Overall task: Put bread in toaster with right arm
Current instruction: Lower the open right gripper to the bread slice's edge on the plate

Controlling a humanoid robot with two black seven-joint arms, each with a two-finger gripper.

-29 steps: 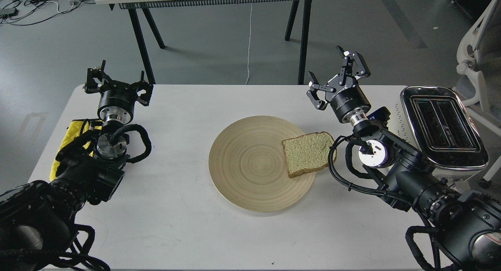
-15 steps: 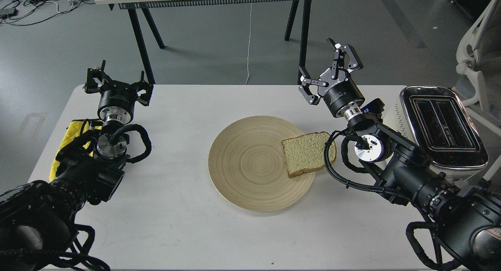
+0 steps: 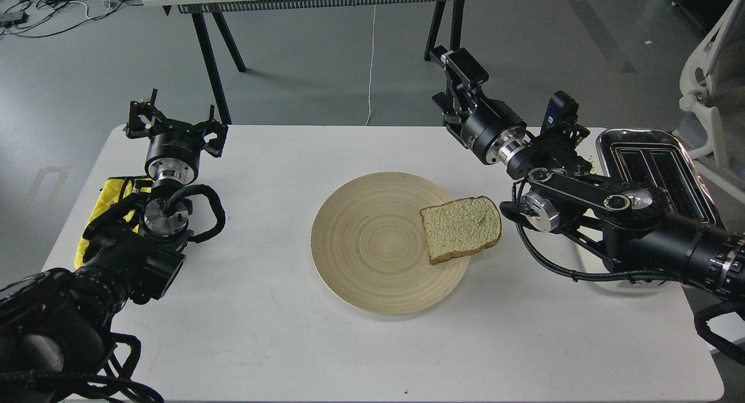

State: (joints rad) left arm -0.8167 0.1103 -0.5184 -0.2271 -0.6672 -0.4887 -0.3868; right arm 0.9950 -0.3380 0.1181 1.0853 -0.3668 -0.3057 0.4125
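Note:
The bread [image 3: 460, 228], a pale tan slice with a brown crust, lies flat on the right edge of a round wooden plate [image 3: 366, 246]. The cream toaster [image 3: 681, 164] with a chrome top and two dark slots stands at the table's right edge, partly hidden by my right arm. My right gripper [image 3: 440, 80] is raised above the table's far edge, behind the bread, turned side-on; its jaws look apart and hold nothing. My left gripper [image 3: 174, 120] is open and empty at the far left of the table.
A yellow cloth [image 3: 107, 196] lies under my left arm at the table's left edge. Another table's black legs [image 3: 212, 59] stand beyond the far edge. A white chair [image 3: 707, 71] stands at the far right, behind the toaster.

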